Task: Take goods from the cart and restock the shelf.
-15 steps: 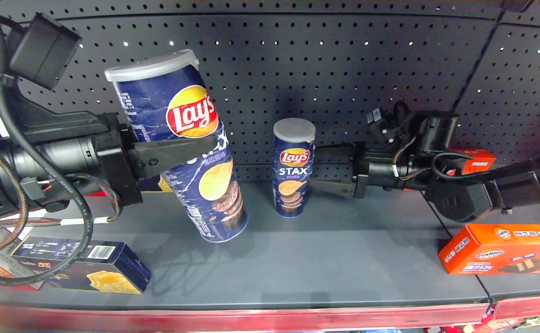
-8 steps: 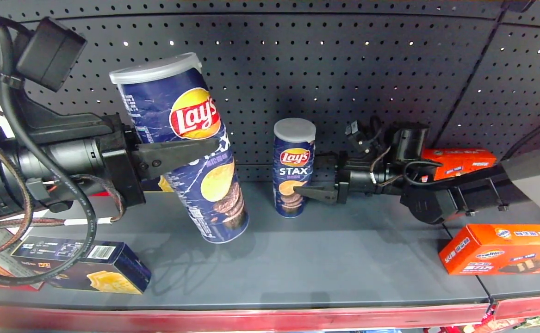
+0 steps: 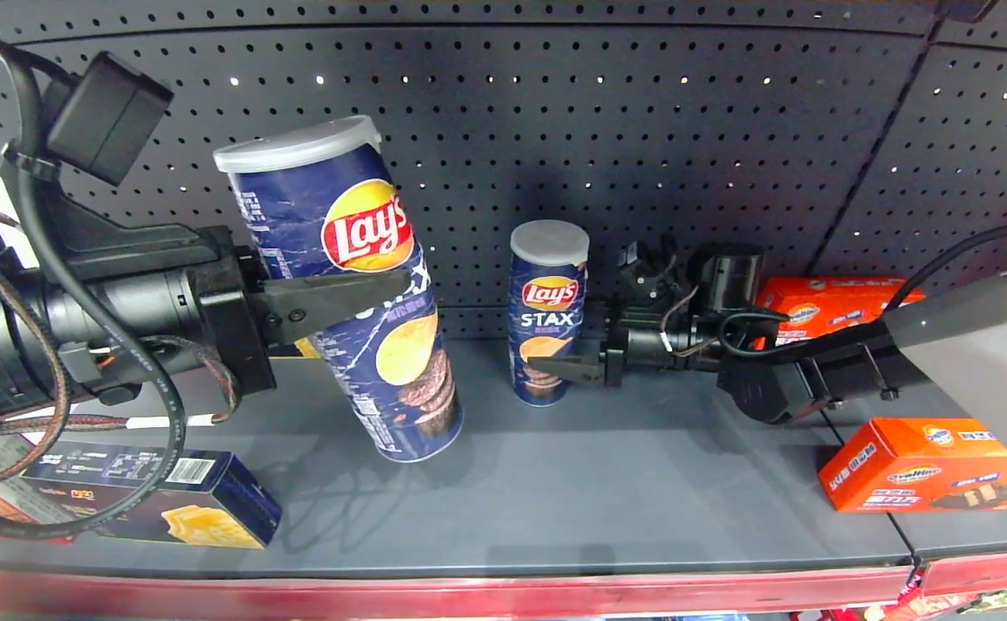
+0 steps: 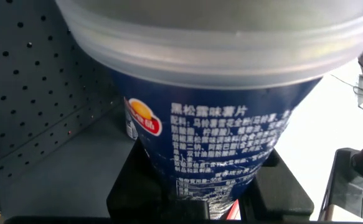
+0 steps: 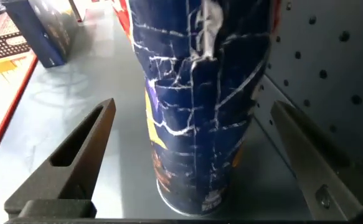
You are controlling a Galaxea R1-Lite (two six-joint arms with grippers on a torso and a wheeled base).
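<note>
Grips tilted tall can (image 3: 296, 198) mid-body, left gripper (image 3: 382, 293) clamped around it, frame left; straddles small can (image 3: 546, 310) at centre, right gripper (image 5: 193, 112) spread wide; likely light, slick, dentable.

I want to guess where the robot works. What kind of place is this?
Probably a shop aisle: a grey shelf with a pegboard back wall, a standing chip can, a tilted chip can in the left jaws, orange snack boxes, and a red strip along the front edge.
</note>
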